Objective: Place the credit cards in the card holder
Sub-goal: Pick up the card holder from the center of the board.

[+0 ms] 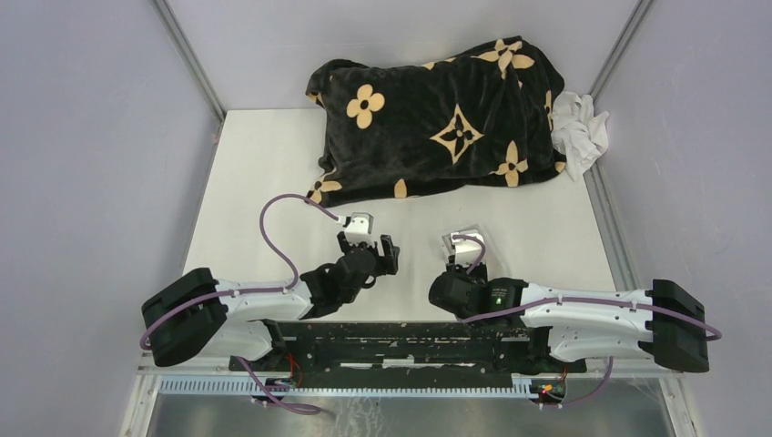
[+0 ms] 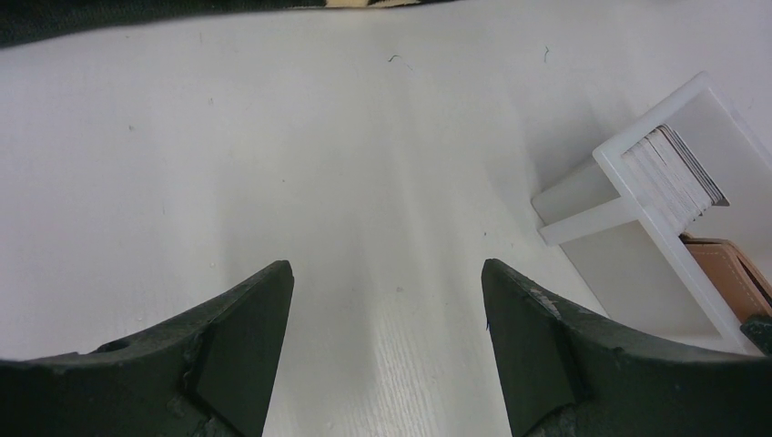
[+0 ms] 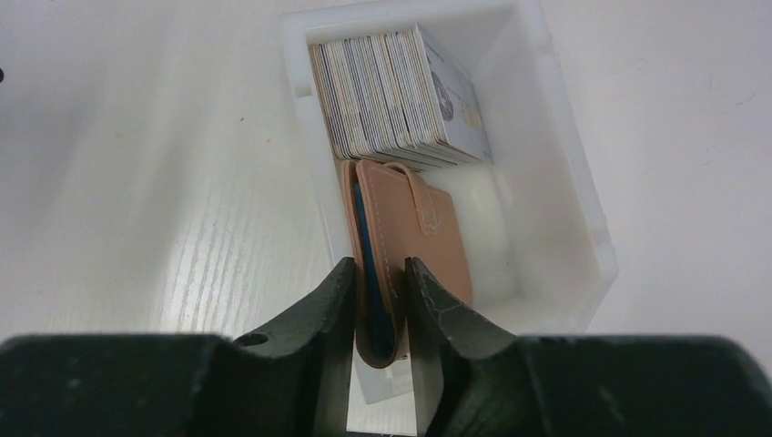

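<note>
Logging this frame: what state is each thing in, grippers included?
left gripper: open, empty, above the bare table.
right gripper: closed on the card holder's near edge.
card holder: folded, standing on edge inside the tray.
credit cards: stacked on edge at the tray's far end.
tray: upright on the table, holding both.
blanket: crumpled at the far side.
white cloth: bunched beside the blanket.

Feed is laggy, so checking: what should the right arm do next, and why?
Probably lift the wallet straight up out of the white tray: the right gripper's jaws look pressed on both its faces, it stands on edge beside the cards, and the left gripper hangs open.
</note>
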You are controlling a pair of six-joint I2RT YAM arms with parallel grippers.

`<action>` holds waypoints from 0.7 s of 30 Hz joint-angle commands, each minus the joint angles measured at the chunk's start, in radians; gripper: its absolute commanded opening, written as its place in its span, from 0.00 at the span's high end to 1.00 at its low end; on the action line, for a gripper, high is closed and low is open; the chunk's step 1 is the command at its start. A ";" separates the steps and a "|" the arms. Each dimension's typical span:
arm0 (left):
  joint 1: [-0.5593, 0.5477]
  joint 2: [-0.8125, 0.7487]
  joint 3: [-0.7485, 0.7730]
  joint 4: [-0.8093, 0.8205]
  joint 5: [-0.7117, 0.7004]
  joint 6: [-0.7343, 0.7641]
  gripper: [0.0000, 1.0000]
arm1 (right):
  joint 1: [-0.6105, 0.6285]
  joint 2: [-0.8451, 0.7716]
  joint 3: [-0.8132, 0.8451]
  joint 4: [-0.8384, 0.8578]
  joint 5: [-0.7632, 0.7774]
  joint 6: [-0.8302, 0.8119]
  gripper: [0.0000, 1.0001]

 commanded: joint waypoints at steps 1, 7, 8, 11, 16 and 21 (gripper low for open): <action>-0.007 -0.035 -0.010 0.030 -0.032 -0.035 0.17 | 0.002 -0.008 -0.004 -0.072 0.040 0.001 0.73; -0.007 -0.052 -0.014 0.030 -0.039 -0.033 0.17 | 0.002 0.005 0.015 -0.121 0.069 0.012 0.81; -0.007 -0.059 -0.015 0.030 -0.041 -0.031 0.17 | 0.002 0.001 0.020 -0.128 0.074 0.010 0.83; -0.007 -0.069 -0.019 0.031 -0.046 -0.030 0.17 | 0.002 -0.020 0.030 -0.139 0.088 -0.007 0.85; -0.007 -0.070 -0.019 0.031 -0.043 -0.026 0.17 | 0.002 -0.068 0.055 -0.140 0.111 -0.082 0.94; -0.007 -0.088 -0.025 0.046 -0.047 -0.007 0.17 | 0.001 -0.114 0.111 -0.187 0.131 -0.142 0.99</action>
